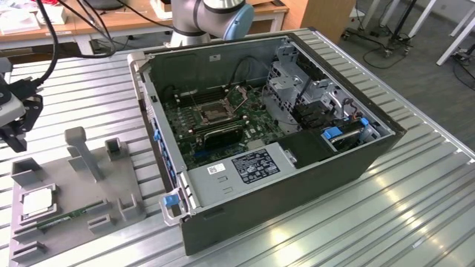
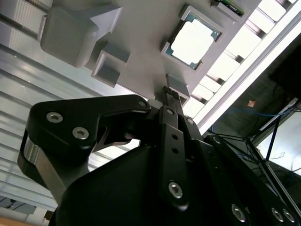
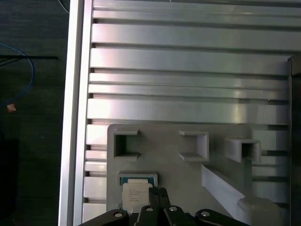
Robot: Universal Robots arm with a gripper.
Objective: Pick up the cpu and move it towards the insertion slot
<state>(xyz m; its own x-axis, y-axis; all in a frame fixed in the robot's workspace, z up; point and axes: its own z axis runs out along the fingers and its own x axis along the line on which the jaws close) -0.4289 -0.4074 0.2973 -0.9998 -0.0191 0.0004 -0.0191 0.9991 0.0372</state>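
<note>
Ribbed aluminium table [image 1: 415, 211] carries 2 things: an open computer case [image 1: 297, 183] in the middle, and a grey fixture plate [image 1: 74, 194] low at the exterior view's left. The cpu [image 1: 37, 201] lies flat in a shallow square pocket of this plate, silvery side up, with a green memory stick [image 1: 70, 216] just beside it. The gripper [image 1: 16, 143] hangs above the plate at the far edge of the exterior view's left, nearly over the chip. In both wrist views its 2 fingers look pressed together, so the claw is narrow and holds nothing; the cpu [image 3: 136, 194] shows just under the tips. The insertion slot [image 1: 211, 114] sits on the board inside the case, well apart from the chip. I judge 3 risks. A descent with the claw this narrow would strike the chip top. The chip is thin and its pocket leaves little edge, so a grasp may slip or tilt it. The case wall stands between plate and slot, so a low path could hit it.
</note>
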